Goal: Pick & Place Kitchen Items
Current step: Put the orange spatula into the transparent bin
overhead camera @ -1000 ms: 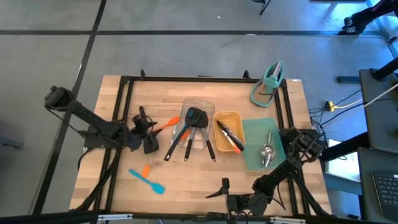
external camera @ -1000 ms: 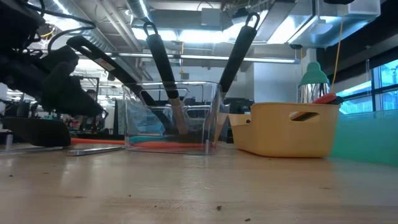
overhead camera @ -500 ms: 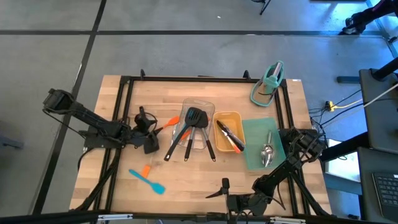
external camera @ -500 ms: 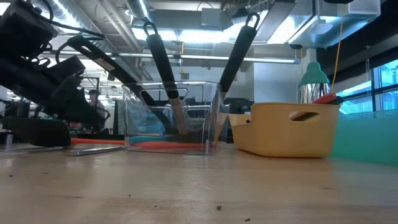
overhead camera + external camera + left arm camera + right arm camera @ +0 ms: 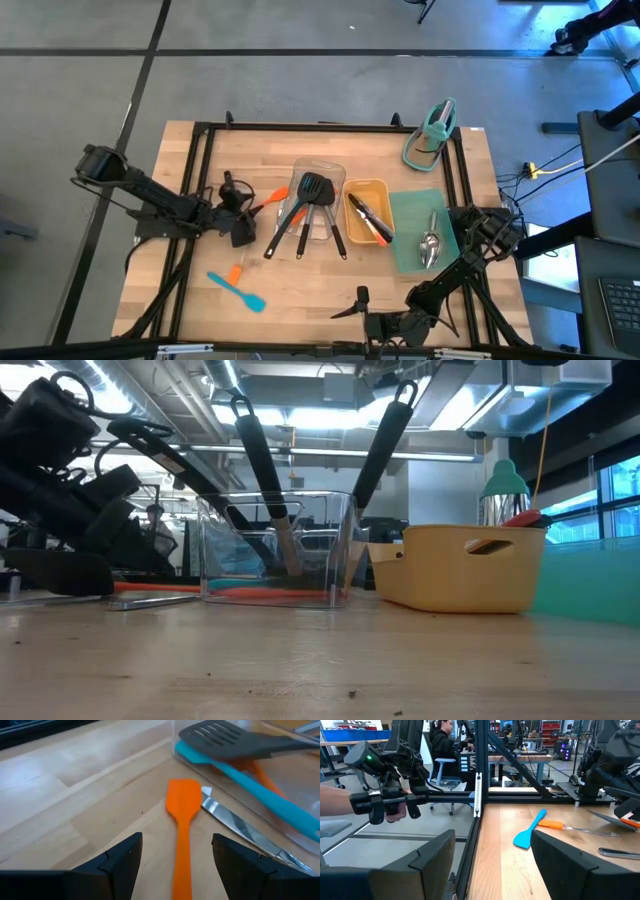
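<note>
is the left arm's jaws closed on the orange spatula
No, the left gripper stands open, with the orange spatula lying on the table between its jaws, not clamped.

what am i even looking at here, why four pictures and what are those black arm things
You are seeing one moment from four cameras. Two dark robot arms work at a wooden table, each ending in a two-finger pincer. One camera looks straight down, one sits at table height, and one rides on each arm's wrist.

On the table stand a clear tray with black slotted turners, a yellow tray with black and red utensils, and a green mat with a steel spoon. A blue spatula lies near the front.

The left pincer is open, its fingers either side of an orange spatula lying flat beside the clear tray, not gripping it. The right pincer waits open at the table's front edge, holding nothing.
</note>
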Robot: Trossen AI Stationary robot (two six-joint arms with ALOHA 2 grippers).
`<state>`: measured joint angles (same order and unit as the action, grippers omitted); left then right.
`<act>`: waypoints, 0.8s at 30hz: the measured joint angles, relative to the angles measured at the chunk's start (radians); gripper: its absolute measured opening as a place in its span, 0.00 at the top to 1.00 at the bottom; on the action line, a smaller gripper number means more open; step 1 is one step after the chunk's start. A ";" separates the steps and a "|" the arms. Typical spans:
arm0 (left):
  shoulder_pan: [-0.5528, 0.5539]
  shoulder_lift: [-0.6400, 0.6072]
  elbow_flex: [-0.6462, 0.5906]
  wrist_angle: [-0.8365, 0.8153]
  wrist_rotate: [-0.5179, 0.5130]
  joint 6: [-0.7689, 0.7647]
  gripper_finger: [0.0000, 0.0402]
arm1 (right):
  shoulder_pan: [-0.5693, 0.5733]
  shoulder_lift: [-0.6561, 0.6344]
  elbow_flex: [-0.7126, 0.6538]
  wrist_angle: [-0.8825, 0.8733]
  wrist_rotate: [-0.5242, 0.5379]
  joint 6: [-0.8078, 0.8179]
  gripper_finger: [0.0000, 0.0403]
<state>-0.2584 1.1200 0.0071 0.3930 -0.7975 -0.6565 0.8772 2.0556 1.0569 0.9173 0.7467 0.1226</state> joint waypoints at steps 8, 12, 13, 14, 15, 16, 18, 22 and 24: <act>0.067 0.064 0.000 0.008 0.084 0.008 0.41 | -0.004 0.001 0.000 0.000 0.000 0.000 0.35; 0.081 0.087 0.000 0.056 0.087 0.039 0.41 | -0.006 0.001 0.000 0.000 -0.003 0.000 0.35; 0.087 0.091 0.000 0.073 0.091 0.050 0.41 | -0.006 0.001 0.000 0.000 -0.003 0.000 0.35; 0.095 0.097 0.000 0.084 0.095 0.059 0.41 | -0.006 0.001 0.000 0.000 -0.003 0.000 0.35; 0.104 0.105 0.000 0.093 0.102 0.069 0.41 | -0.006 0.001 0.000 0.000 -0.003 0.000 0.35; 0.113 0.113 0.000 0.102 0.113 0.077 0.41 | -0.006 0.001 0.000 0.000 -0.003 0.000 0.35; 0.131 0.132 0.002 0.116 0.133 0.083 0.41 | -0.006 0.001 0.000 0.000 -0.003 0.000 0.35; 0.149 0.172 0.006 0.127 0.153 0.092 0.42 | -0.006 0.001 0.000 0.000 -0.002 0.000 0.35; 0.149 0.195 0.012 0.123 0.153 0.103 0.43 | -0.006 0.001 0.000 0.000 -0.002 0.000 0.35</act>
<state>-0.1093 1.3155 0.0188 0.5163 -0.6445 -0.5539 0.8715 2.0567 1.0565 0.9175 0.7444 0.1226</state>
